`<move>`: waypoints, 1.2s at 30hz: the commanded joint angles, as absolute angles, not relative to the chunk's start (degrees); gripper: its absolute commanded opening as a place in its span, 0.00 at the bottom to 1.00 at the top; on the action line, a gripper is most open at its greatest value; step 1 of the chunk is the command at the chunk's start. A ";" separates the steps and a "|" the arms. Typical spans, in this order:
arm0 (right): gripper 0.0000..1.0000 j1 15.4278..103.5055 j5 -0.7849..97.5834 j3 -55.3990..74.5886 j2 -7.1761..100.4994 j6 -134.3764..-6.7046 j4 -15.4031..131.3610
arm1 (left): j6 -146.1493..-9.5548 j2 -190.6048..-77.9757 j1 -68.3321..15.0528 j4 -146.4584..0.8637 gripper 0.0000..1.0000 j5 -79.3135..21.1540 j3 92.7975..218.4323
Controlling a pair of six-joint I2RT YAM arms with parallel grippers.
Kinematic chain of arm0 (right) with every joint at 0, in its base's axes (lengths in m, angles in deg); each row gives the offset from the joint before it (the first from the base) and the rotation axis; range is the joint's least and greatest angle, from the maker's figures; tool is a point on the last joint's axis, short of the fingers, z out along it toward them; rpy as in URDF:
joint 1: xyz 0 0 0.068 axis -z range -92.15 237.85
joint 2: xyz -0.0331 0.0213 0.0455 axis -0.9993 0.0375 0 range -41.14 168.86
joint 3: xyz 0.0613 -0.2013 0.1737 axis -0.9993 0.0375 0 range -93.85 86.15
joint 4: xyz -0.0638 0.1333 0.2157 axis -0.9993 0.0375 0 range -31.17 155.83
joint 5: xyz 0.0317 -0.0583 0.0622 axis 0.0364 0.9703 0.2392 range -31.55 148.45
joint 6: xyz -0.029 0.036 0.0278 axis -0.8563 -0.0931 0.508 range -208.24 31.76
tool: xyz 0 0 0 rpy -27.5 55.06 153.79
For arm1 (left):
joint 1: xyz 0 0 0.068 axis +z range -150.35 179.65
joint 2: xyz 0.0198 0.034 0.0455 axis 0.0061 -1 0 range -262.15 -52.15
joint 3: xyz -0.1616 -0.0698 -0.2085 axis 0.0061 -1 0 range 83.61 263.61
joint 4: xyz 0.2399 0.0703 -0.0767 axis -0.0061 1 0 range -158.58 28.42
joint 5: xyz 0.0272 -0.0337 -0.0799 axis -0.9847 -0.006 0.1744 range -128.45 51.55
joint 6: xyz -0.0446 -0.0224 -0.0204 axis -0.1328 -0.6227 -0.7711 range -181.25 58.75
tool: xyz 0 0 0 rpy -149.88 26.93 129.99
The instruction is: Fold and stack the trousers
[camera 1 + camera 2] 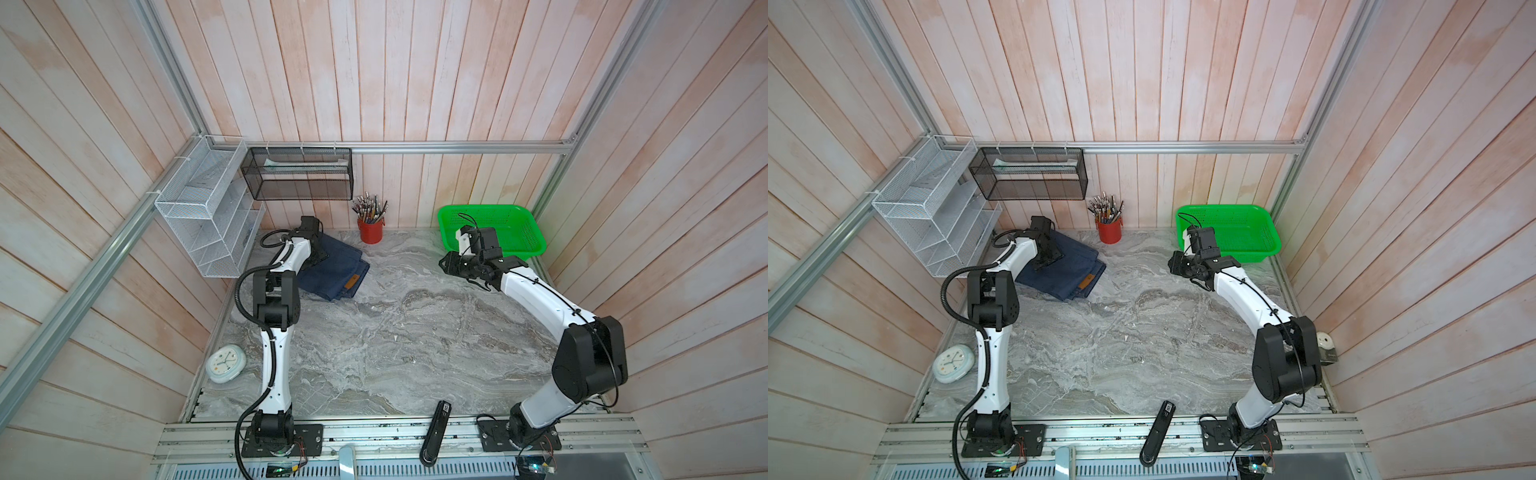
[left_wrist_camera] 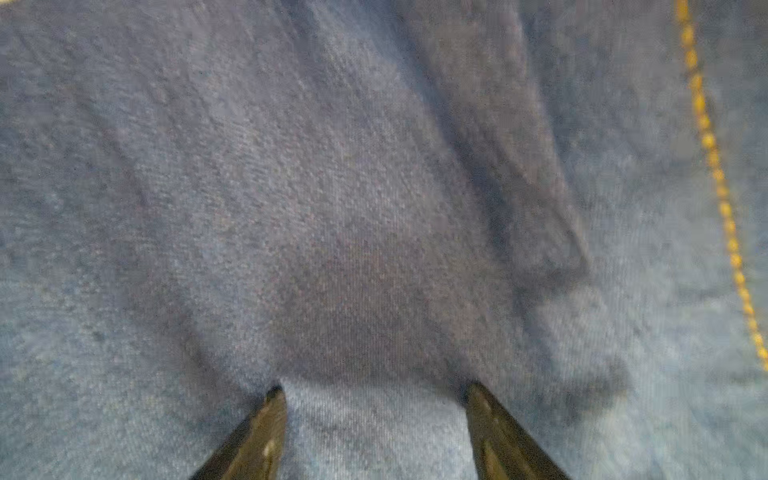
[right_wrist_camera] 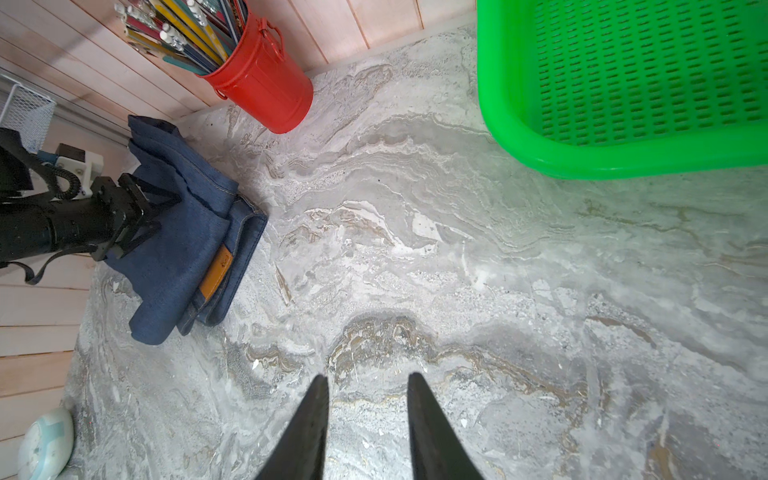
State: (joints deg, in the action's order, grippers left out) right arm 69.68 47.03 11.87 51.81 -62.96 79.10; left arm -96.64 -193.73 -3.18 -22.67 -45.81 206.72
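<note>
Logged alarm clock (image 1: 225,363) at near-left edge of marble table (image 1: 395,332). Found left gripper (image 2: 374,388) spread wide, released, tips right at the denim of jeans (image 1: 340,270), clamping nothing. Noted jeans folded into compact bundle at far-left corner of table, tan leather patch (image 1: 353,282) facing up near right edge. Saw red pencil bucket (image 1: 370,232) just beside, against back wall. Found right gripper (image 3: 368,376) parted, empty, hovering over marble. Marked green basket (image 3: 623,166) far right.

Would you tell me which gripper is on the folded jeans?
The left gripper, open against the jeans; the right gripper hangs above the marble table instead.
</note>
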 commanded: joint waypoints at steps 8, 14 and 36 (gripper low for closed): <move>0.33 71.32 51.67 14.73 48.10 -65.08 76.28 | -93.84 -167.92 -6.64 -36.44 0.75 -47.42 179.19; 0.33 71.78 65.64 29.42 37.83 -67.82 58.07 | -89.35 -141.41 -7.82 -55.64 0.78 -49.71 154.08; 0.33 81.51 84.96 71.64 26.99 -87.84 -0.38 | -77.04 -106.05 -2.64 -99.97 0.81 -65.81 98.51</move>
State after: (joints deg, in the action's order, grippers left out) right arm 80.12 85.22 69.96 27.15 -87.66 6.27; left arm -79.77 -106.76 -3.01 -93.02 -62.50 99.67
